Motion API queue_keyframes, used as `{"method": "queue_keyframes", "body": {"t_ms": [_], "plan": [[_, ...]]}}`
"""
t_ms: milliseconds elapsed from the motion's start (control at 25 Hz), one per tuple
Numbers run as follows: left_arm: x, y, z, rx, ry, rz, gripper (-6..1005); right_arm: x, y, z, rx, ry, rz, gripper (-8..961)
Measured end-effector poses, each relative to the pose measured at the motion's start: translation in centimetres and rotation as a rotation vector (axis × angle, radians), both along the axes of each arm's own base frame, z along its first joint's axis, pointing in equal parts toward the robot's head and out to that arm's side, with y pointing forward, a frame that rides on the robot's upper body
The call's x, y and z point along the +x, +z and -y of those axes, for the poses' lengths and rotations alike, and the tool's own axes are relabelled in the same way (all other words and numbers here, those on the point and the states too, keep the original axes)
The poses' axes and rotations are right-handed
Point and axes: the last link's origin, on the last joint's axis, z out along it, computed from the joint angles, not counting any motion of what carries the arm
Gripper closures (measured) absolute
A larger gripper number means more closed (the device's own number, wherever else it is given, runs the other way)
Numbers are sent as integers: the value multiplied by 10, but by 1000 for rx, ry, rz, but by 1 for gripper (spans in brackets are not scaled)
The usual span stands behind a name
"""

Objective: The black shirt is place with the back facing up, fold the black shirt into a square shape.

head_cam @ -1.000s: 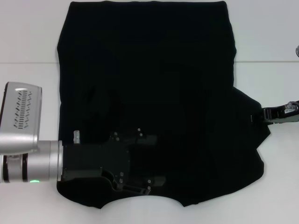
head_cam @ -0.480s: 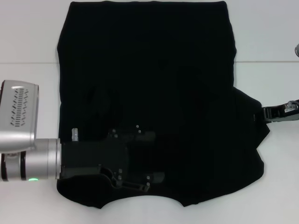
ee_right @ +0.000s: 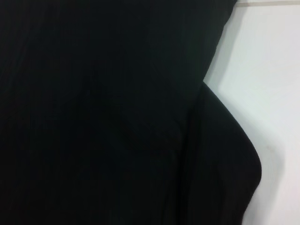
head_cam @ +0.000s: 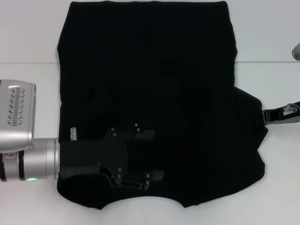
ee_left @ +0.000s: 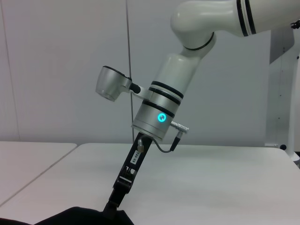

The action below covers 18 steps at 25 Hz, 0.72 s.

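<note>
black shirt point(head_cam: 154, 93) lies flat, frame centre. left gripper point(head_cam: 140, 157), jaws parted, sits over its lower left. right gripper point(head_cam: 266, 116) meets the right sleeve; grip state unclear. judged step: sleeve fold; next, pinch fabric.

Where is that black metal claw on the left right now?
In the head view, the left gripper lies over the black shirt, near its curved neckline.

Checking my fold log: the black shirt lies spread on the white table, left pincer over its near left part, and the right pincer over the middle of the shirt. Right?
Not quite. The head view shows the right pincer at the black shirt's right sleeve edge, not over its middle. The left pincer over the near left part and the white table are correct.
</note>
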Motion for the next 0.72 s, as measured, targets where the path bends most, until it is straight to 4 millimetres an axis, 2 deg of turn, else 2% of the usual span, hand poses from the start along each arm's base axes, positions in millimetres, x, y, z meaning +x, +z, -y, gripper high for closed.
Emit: {"method": "queue_keyframes", "body": {"t_ms": [40, 280, 720], "plan": [[0, 0, 0, 0, 0, 0, 55, 0, 0, 0, 1, 1, 0, 857], [1, -1, 1, -12, -7, -2, 55, 1, 4, 0, 12, 5, 5, 951], [4, -3, 6, -34, -17, 25, 55, 17, 26, 9, 63, -10, 16, 951]]}}
